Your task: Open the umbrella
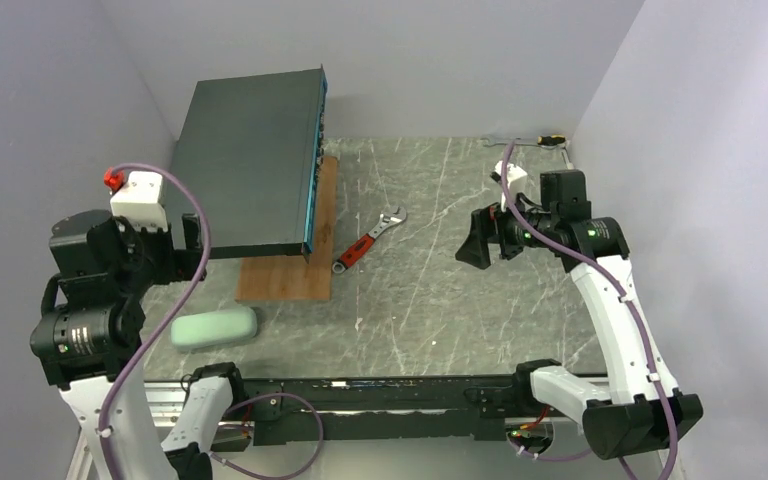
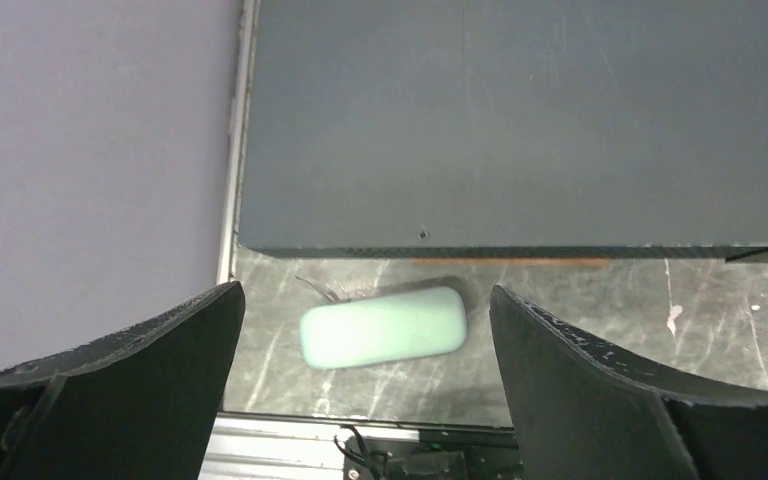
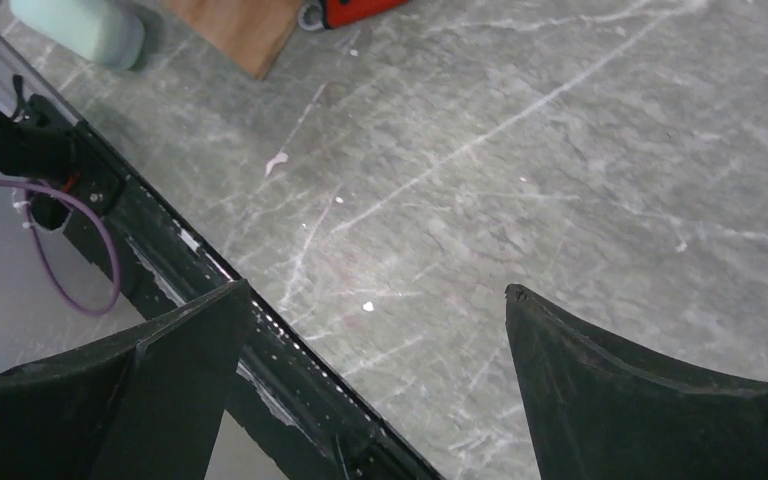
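The umbrella is not in any view. A pale mint-green oblong case (image 1: 214, 327) lies on the table near the left arm; it also shows in the left wrist view (image 2: 382, 327) and in the top left corner of the right wrist view (image 3: 78, 27). My left gripper (image 1: 192, 235) hangs above the case, open and empty (image 2: 365, 290). My right gripper (image 1: 475, 246) is open and empty above bare table at the right (image 3: 377, 288).
A large dark grey flat box (image 1: 255, 165) rests on a wooden board (image 1: 290, 272) at the back left. A red-handled adjustable wrench (image 1: 368, 240) lies mid-table. Small tools (image 1: 532, 142) lie at the back right. A black rail (image 1: 380, 395) runs along the near edge.
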You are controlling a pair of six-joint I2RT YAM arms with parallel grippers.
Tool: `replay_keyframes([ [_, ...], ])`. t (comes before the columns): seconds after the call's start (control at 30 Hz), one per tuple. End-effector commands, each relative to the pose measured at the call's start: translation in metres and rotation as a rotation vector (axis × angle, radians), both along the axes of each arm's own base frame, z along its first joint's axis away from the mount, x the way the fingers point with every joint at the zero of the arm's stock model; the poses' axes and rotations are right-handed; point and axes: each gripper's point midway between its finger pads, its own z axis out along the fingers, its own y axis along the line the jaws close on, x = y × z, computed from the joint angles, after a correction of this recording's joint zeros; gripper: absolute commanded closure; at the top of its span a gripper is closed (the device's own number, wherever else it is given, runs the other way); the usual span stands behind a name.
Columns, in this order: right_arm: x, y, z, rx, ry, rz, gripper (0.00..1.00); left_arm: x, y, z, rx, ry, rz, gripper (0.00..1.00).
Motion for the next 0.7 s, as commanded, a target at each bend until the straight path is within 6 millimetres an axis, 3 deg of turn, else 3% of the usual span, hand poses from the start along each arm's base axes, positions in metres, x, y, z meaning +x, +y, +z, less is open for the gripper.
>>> replay_keyframes([
  [0.0,0.003,0.027,0.016,0.088,-0.079,0.052,0.00,-0.028,-0.009,-0.020,-0.104,0.015,0.060,0.02],
  [0.17,0.011,0.062,0.022,0.158,-0.077,0.109,0.00,-0.054,-0.020,-0.042,-0.123,0.040,0.031,0.02],
  [0.27,0.018,0.088,0.024,0.146,-0.096,0.178,0.01,-0.061,-0.017,-0.045,-0.118,0.020,0.059,0.02],
  [0.43,0.022,0.141,0.033,0.135,-0.140,0.323,0.04,-0.043,-0.007,-0.056,-0.127,0.108,0.112,0.01],
  [0.67,0.020,0.204,0.043,0.143,-0.203,0.478,0.10,-0.023,-0.015,-0.077,-0.224,0.180,0.113,0.03],
])
